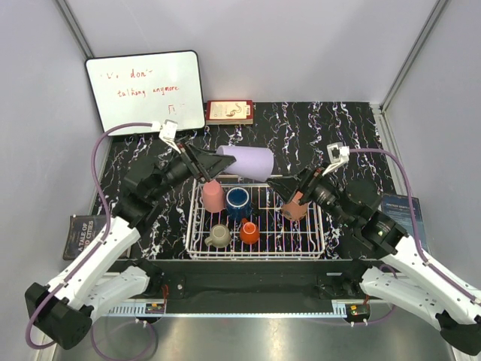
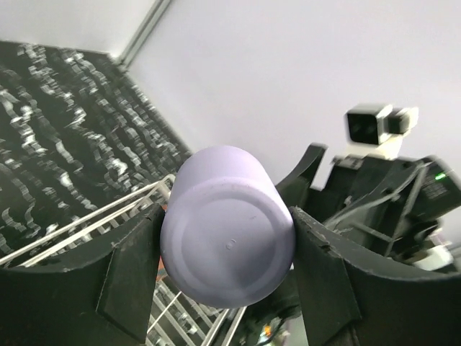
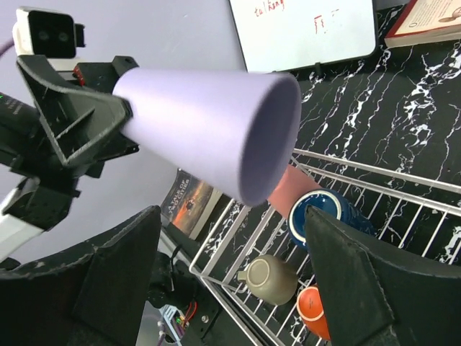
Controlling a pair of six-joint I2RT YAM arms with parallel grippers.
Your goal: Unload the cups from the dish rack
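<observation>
My left gripper [image 1: 213, 162] is shut on the base of the tall lavender tumbler [image 1: 248, 162] and holds it on its side above the back edge of the white wire dish rack [image 1: 255, 256]. The left wrist view shows the tumbler's base [image 2: 229, 249] clamped between both fingers. In the rack stand the salmon-pink cup [image 1: 213, 195], dark blue mug [image 1: 238, 199], beige mug [image 1: 219, 236], orange cup [image 1: 249, 232] and brown mug [image 1: 294, 207]. My right gripper [image 1: 291, 188] is open and empty high above the rack, by the tumbler's mouth. The right wrist view shows the tumbler's mouth [image 3: 209, 130].
A whiteboard [image 1: 146, 90] and a red book [image 1: 230, 111] stand at the back. One book [image 1: 81, 235] lies left of the rack and another [image 1: 402, 209] to its right. The two arms are close together over the rack.
</observation>
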